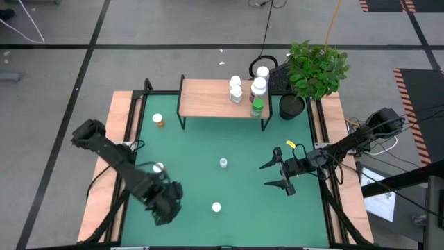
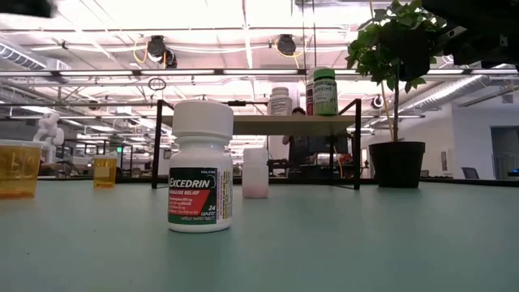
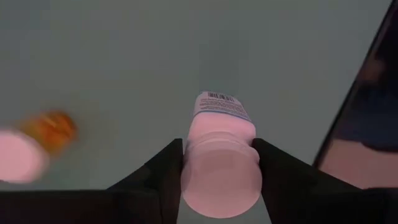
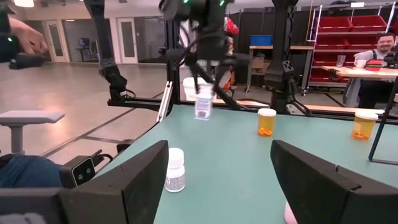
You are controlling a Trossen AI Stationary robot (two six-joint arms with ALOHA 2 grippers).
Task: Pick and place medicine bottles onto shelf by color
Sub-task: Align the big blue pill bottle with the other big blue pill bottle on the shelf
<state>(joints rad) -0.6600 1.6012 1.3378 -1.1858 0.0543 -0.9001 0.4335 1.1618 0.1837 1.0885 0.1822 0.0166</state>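
Five medicine bottles (image 1: 248, 90) on shelf (image 1: 207, 97); four loose on surface (image 1: 208, 160). Left gripper (image 3: 221, 168) fingers clamp a bottle (image 3: 221, 146); right gripper (image 1: 281, 173) fingers wide, empty.

The left gripper (image 1: 161, 169) hangs above the desk's near-left area with its fingers (image 3: 163, 172) clamped on a white-capped bottle (image 3: 221, 163), while the right gripper (image 1: 275, 174) waits at centre-right, fingers (image 4: 142, 176) spread wide.
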